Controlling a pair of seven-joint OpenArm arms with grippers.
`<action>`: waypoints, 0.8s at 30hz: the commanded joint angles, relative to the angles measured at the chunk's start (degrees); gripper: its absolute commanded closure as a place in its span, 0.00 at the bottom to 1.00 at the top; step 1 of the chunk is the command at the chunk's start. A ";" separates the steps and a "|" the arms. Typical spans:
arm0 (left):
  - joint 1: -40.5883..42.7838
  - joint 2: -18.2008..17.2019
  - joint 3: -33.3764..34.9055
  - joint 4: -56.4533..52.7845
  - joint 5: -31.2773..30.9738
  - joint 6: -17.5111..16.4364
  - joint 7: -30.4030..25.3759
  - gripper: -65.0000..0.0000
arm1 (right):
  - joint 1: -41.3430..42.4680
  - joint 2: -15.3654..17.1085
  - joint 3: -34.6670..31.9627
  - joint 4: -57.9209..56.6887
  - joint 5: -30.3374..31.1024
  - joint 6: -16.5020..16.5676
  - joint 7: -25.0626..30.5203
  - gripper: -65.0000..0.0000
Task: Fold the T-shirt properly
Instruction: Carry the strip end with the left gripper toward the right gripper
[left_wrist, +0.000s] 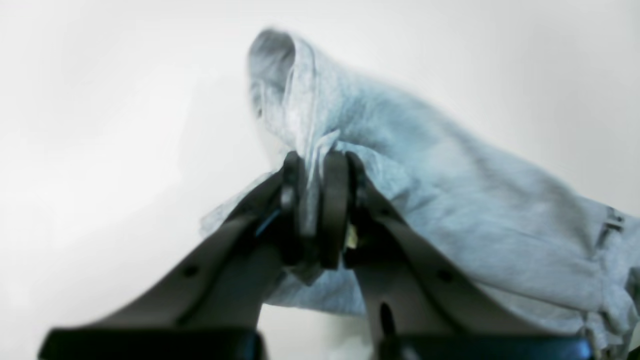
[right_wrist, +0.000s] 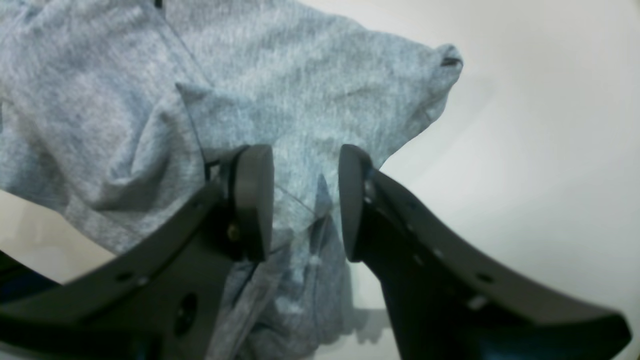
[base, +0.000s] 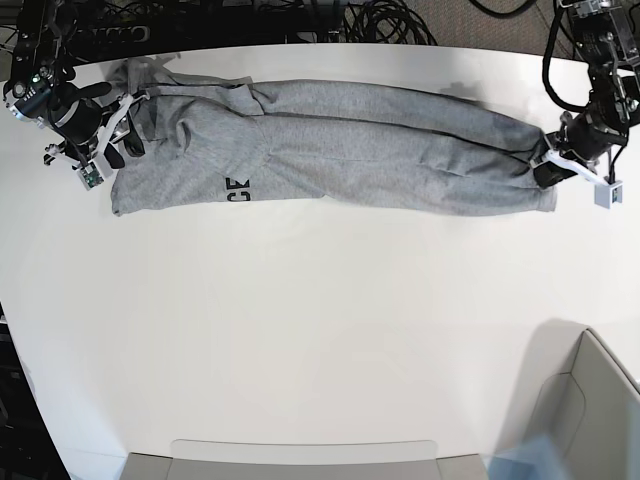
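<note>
A white tabletop (base: 300, 330) has a grey bin (base: 590, 400) standing at one corner.

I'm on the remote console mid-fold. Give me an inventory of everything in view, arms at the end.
T-shirt: one, heather grey with black lettering partly showing, stretched in a long, rumpled strip along the far side of the table in the base view
Table: one, white, under the T-shirt
Bin-like object: one, grey, lower right corner of the base view, only partly in frame
Cables: several, black, along the top edge of the base view
Left gripper: one, black, at the strip's right end in the base view, closed on a fold of the T-shirt
Right gripper: one, black, open over the strip's left end
</note>
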 joint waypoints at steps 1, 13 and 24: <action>0.20 -0.49 -0.31 1.89 -0.20 -0.27 0.33 1.00 | 0.23 0.77 0.54 0.93 0.76 0.18 1.01 0.67; 5.56 6.89 8.48 13.24 0.06 0.17 0.68 1.00 | 0.23 -0.46 0.27 0.93 0.76 0.18 1.01 0.67; 2.83 15.59 21.93 13.06 7.27 5.27 -0.11 1.00 | 0.23 -0.46 0.19 0.93 0.76 0.18 1.01 0.67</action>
